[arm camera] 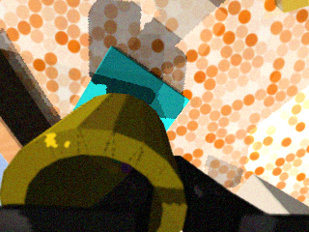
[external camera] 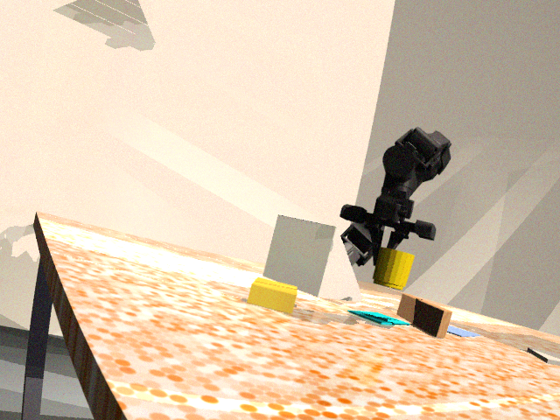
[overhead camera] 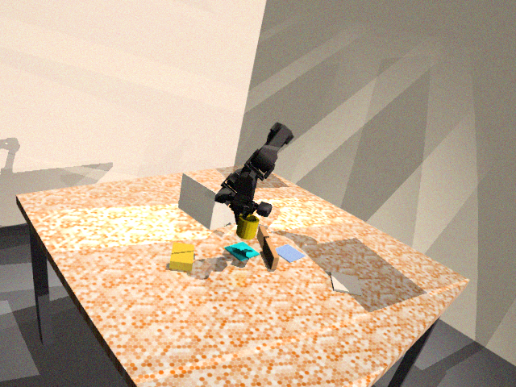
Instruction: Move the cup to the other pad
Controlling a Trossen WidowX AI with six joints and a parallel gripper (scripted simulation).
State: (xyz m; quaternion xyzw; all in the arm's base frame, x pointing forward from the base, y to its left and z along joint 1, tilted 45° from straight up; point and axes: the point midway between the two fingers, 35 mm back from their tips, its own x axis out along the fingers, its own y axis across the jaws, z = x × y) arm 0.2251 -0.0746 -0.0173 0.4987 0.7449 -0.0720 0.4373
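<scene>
Top view: The yellow cup (overhead camera: 247,227) (external camera: 393,268) (arm camera: 101,140) is carried above the table (overhead camera: 233,325) (external camera: 271,361) (arm camera: 227,72), near the cyan pad (overhead camera: 239,248) (external camera: 379,317) (arm camera: 169,99).

Exterior view: The gripper (overhead camera: 248,212) (external camera: 385,253) is closed on the cup's wall near the rim, its fingers only slightly apart. The cup is held off the table.

Wrist view: Rigid walls and light weight are judged likely; loose marbles may shift if tilted. The rim grip should be kept and the cup lowered level.

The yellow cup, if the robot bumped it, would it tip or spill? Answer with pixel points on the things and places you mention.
The yellow cup (overhead camera: 247,227) (external camera: 393,268) (arm camera: 94,140) might spill if bumped, since its top is open. It looks stiff, because its sides seem straight where the claw (overhead camera: 246,215) (external camera: 383,253) grips it. Held up off the table (overhead camera: 233,325) (external camera: 271,361), it could swing or tilt if knocked.
</scene>
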